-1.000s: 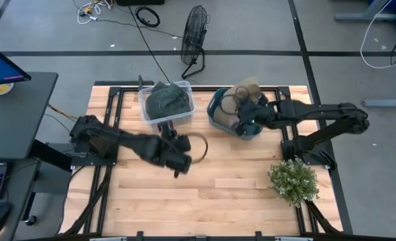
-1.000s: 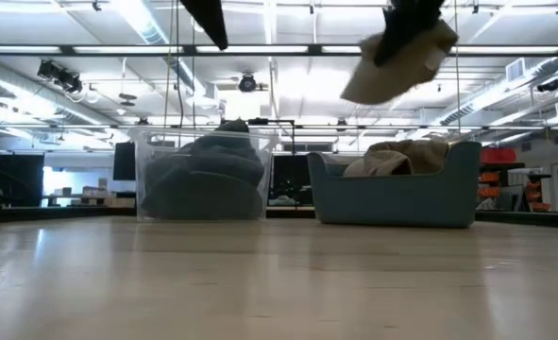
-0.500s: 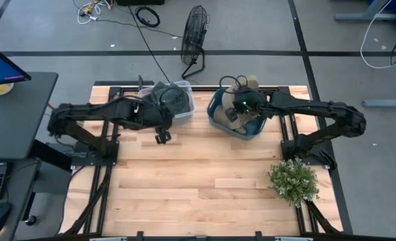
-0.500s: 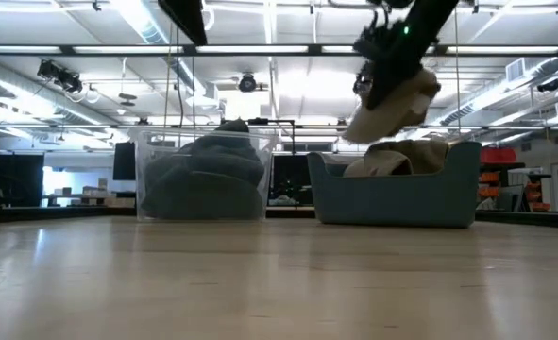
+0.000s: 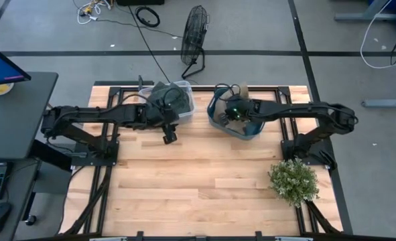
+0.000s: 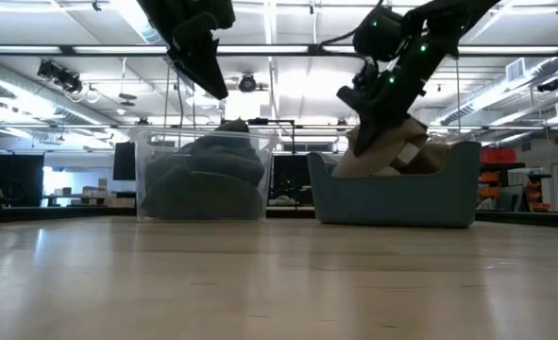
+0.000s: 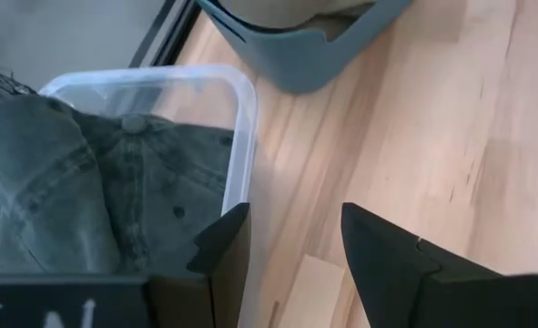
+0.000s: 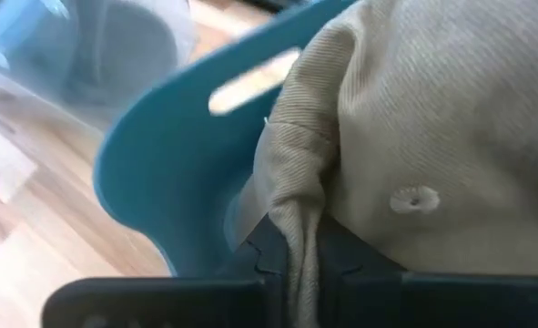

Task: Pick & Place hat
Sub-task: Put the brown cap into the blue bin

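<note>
A beige hat (image 8: 414,137) hangs from my right gripper (image 8: 296,264), which is shut on it over the blue bin (image 5: 232,120) at the table's far edge. In the low view the beige hat (image 6: 384,144) dips behind the blue bin's rim (image 6: 397,189), beside another beige hat lying inside. My left gripper (image 7: 291,246) is open and empty. It hovers above the table just near of the clear bin (image 7: 237,118), which holds grey denim hats (image 7: 105,191). From above, the left gripper (image 5: 169,132) shows at that bin's near side. My right gripper pinches a bunched fold of the beige hat's cloth (image 8: 298,205) between its two fingers, coming from above on a slant. The hat hangs below the fingers, and its lower part sits inside the blue bin, behind the wall.
A potted plant (image 5: 293,181) stands near the table's right edge. A floor fan (image 5: 194,30) stands beyond the far edge. The wooden table (image 5: 204,194) is bare across its middle and near half. Both bins sit side by side at the far edge.
My right gripper has come down and slightly toward the table's left, lowering the beige hat from high above into the blue bin. My left gripper has swung from the table's middle toward the far edge and stopped at the clear bin's near side.
</note>
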